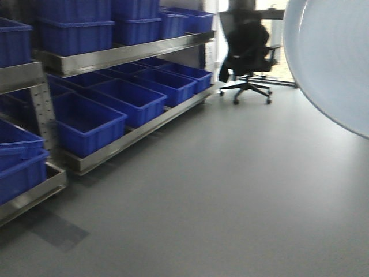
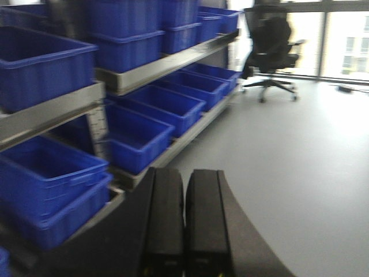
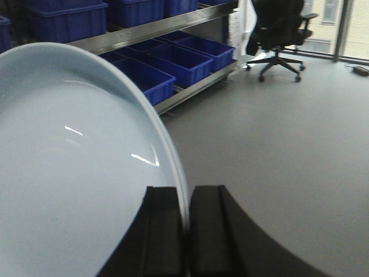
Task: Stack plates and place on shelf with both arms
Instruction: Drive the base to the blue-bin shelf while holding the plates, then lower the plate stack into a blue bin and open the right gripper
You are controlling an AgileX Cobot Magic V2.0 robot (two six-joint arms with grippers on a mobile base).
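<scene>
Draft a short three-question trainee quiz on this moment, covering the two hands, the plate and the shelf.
1. True or false: the left hand is spread wide open.
2. Multiple choice: the right hand holds the plate by A) its rim, B) its centre, C) nothing, it is empty.
3. Fill in: the bins on the shelf are ____ in colour.
Key: 1 false, it is shut with nothing in it; 2 A; 3 blue.
</scene>
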